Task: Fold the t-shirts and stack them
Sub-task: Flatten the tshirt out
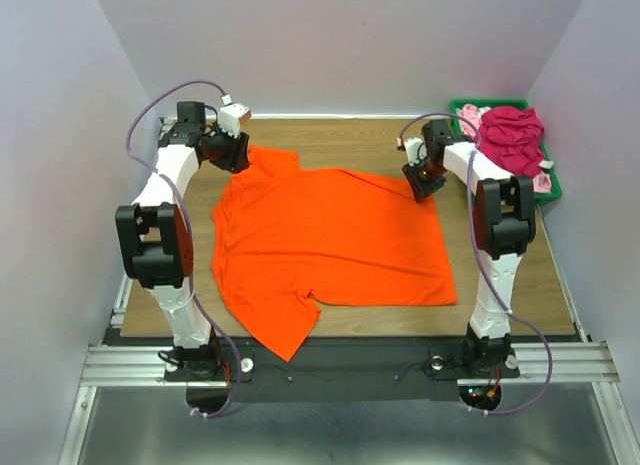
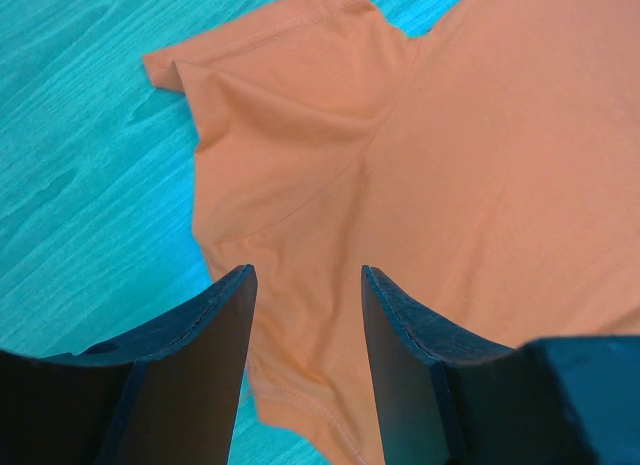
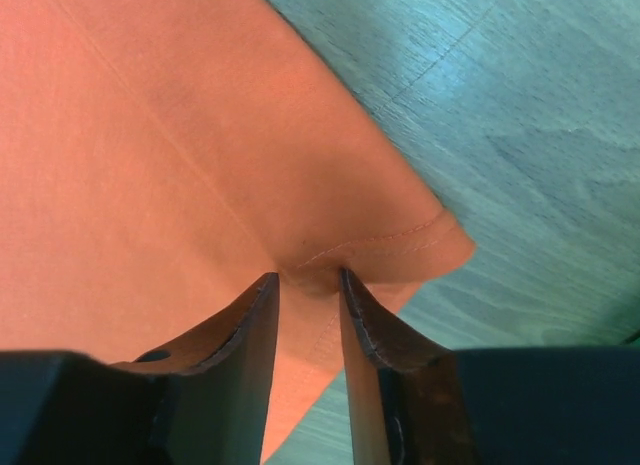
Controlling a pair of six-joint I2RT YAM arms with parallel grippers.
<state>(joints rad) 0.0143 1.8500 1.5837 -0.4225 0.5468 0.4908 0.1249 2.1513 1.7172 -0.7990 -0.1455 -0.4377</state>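
Two grippers work the far edge of the orange t-shirt (image 1: 330, 235), spread flat on the table (image 1: 340, 145). The right gripper (image 3: 308, 277) is nearly closed, closing on the hem corner (image 3: 420, 235). The left gripper (image 2: 305, 275) hangs part open over the sleeve (image 2: 270, 105), holding nothing. I'd want it gripping cloth before both lift evenly.

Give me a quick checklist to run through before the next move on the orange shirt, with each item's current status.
1. Right end effector pinching a far corner of the orange t-shirt: not yet, its fingers are still closing.
2. Left end effector gripping the far sleeve: not ok, open above it.
3. Shirt fully on the table: not ok, the near sleeve overhangs the near edge.
4. Magenta shirt out of the way: ok, in the green bin.
5. Layers pinched: cannot tell.
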